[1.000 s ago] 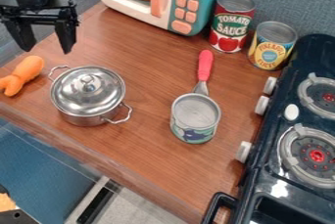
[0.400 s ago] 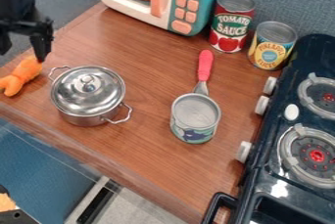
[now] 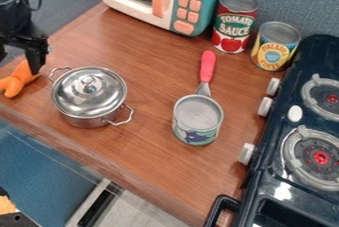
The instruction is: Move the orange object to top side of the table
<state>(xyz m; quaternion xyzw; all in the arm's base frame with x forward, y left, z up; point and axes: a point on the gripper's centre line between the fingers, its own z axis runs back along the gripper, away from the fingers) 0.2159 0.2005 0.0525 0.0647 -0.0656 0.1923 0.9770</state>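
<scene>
Gripper (image 3: 17, 66) hung wide-spread at nine o'clock, probably to straddle the orange object (image 3: 19, 78) on the bench (image 3: 152, 72); the lidded pot (image 3: 88, 92), just beside it towards three o'clock, presumably favoured a straight lift.

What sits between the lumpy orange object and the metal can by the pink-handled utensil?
A shiny, round, lidded metal pot stands between the orange object and the can, as the camera view shows.
</scene>
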